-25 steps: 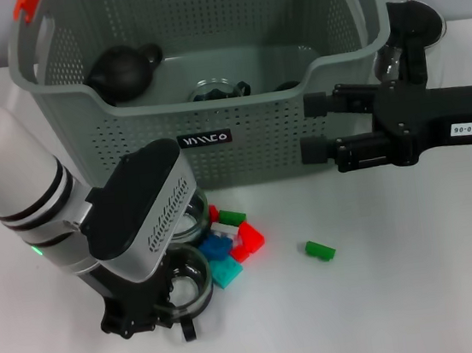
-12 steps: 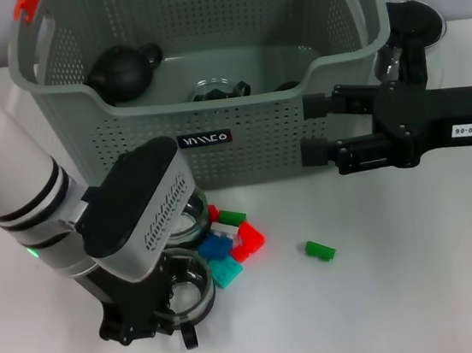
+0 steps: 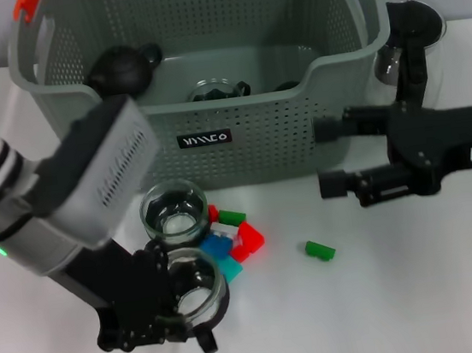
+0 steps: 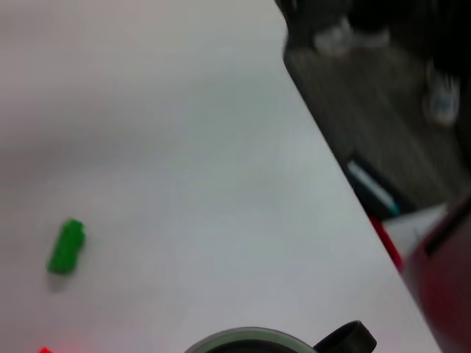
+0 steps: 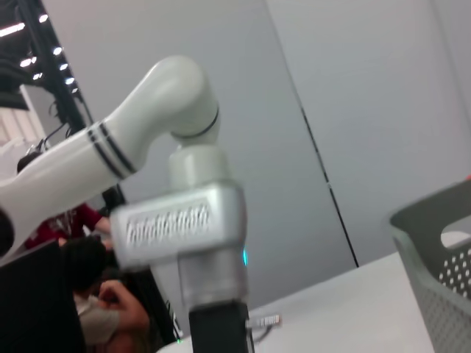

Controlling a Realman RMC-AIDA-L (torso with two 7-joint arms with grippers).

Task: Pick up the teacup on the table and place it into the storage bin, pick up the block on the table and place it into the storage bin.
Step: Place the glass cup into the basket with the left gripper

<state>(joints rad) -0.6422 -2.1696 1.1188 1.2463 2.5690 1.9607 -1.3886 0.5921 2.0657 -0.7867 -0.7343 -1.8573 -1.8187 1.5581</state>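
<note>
Teacup (image 3: 196,289) gripped by left claw (image 3: 179,308); second glass cup (image 3: 172,213) behind; right claw (image 3: 326,155) wide.

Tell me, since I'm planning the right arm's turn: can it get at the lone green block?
Probably yes. The green block lies alone on bare table, apart from the block pile, just below the right gripper; nothing stands between.

On the bench (image 3: 422,291), storage bin (image 3: 214,136) sits at back w/ a teapot (image 3: 120,70) inside at its left, a teacup (image 3: 172,213) just in front of bin, blocks (image 3: 231,242) right of that cup, a lone block (image 3: 319,251) further right, 2nd teacup (image 3: 194,293) nearest, at left end effector (image 3: 153,311).
</note>
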